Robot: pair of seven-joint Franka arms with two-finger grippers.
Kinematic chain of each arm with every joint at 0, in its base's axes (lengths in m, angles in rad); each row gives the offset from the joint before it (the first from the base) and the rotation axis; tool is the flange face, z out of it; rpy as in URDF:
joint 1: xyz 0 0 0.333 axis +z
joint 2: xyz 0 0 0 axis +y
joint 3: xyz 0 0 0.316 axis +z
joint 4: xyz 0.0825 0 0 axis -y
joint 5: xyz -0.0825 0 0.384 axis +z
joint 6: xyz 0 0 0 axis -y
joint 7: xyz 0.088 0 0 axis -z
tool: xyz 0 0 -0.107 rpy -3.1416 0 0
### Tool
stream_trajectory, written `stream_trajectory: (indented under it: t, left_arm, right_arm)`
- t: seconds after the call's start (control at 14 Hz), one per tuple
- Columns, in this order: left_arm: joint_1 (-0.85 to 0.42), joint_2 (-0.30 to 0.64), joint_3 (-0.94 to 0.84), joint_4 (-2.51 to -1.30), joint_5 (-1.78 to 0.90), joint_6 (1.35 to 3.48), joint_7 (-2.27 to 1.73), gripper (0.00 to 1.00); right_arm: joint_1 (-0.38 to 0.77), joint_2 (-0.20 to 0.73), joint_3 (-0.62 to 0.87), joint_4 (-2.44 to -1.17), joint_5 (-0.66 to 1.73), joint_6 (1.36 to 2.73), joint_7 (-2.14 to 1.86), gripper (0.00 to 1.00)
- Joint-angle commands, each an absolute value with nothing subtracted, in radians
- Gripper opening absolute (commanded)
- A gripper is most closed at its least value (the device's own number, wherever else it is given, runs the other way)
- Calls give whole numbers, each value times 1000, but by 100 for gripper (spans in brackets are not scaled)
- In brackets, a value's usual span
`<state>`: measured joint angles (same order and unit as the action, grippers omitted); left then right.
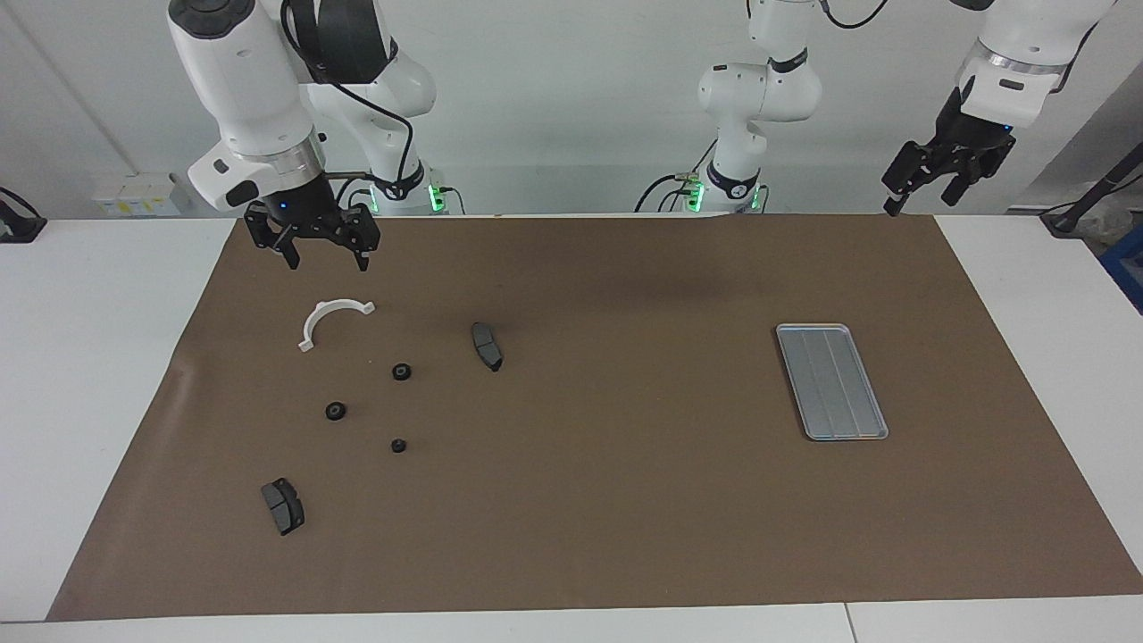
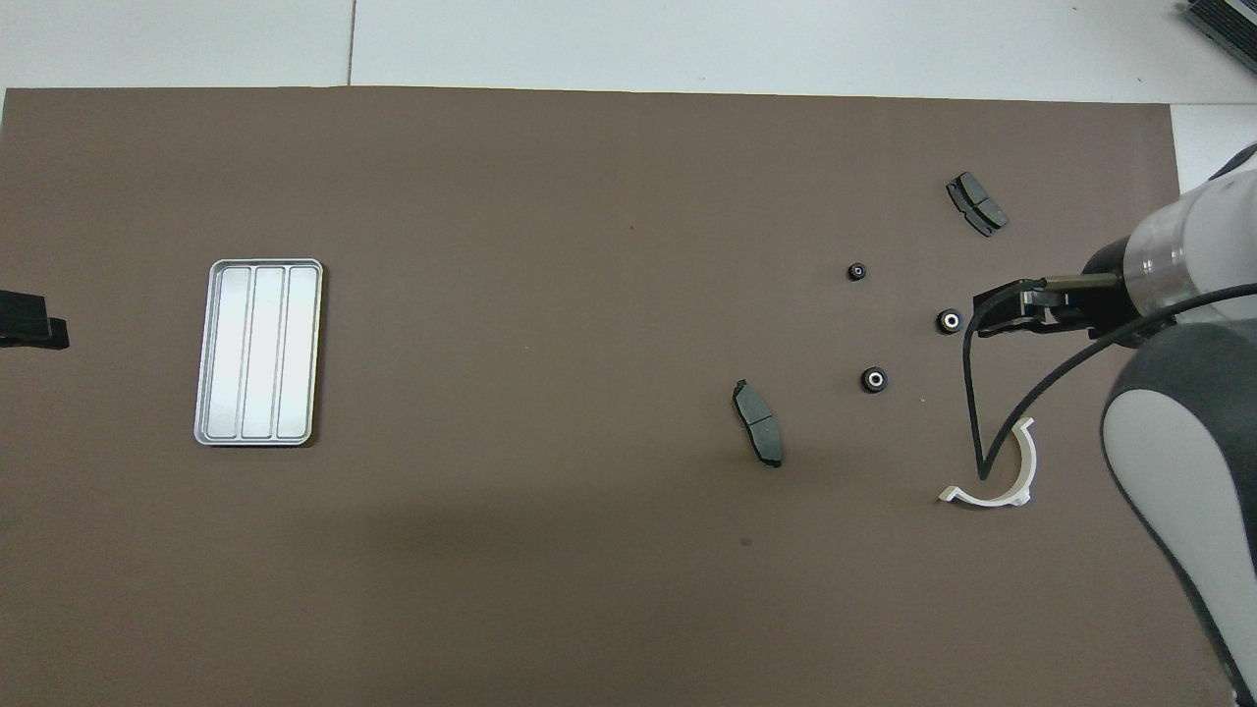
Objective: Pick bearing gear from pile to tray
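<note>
The pile lies toward the right arm's end of the brown mat: a white half-ring bracket [image 1: 337, 305] [image 2: 982, 501], two dark grey pad blocks [image 1: 487, 346] [image 1: 283, 505] and three small black round gears [image 1: 402, 371] [image 1: 336, 411] [image 1: 398, 445]. The overhead view shows the gears [image 2: 874, 379] [image 2: 949, 320] [image 2: 856, 272] with pale centres. My right gripper [image 1: 328, 264] [image 2: 982, 312] hangs open above the mat beside the bracket, holding nothing. The silver tray [image 1: 830, 379] [image 2: 258, 352] lies bare toward the left arm's end. My left gripper [image 1: 921, 204] [image 2: 39, 331] waits open, raised over the mat's corner.
The brown mat [image 1: 625, 500] covers most of the white table [image 1: 89, 375]. A black cable [image 2: 972, 393] loops down from the right arm over the bracket in the overhead view. Between the pile and the tray there is only bare mat.
</note>
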<state>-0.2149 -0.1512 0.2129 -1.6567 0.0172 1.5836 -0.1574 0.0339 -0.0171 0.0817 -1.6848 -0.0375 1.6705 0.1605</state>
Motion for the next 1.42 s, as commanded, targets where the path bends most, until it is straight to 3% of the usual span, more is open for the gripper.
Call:
stream_trajectory:
  t: [0.0,0.43,0.64,1.35]
  left_arm:
    - [-218,-158,210,-1663,38,1574,-167,100]
    - [-218,-158,210,-1663,38,1574,-167,100]
    - [-218,-158,210,-1661,38,1574,-167,100]
    - [-218,-158,210,-1663,38,1574,-167,100]
  right_arm:
    - [31,-44,86,-1721,-37,1697,172,100]
    - [25,-46,84,-1727,-35,1709,160,100]
    - [17,-25,84,-1747,-25,1799,138,100]
    - [23,297,84,-1678,-28,2126,121,100]
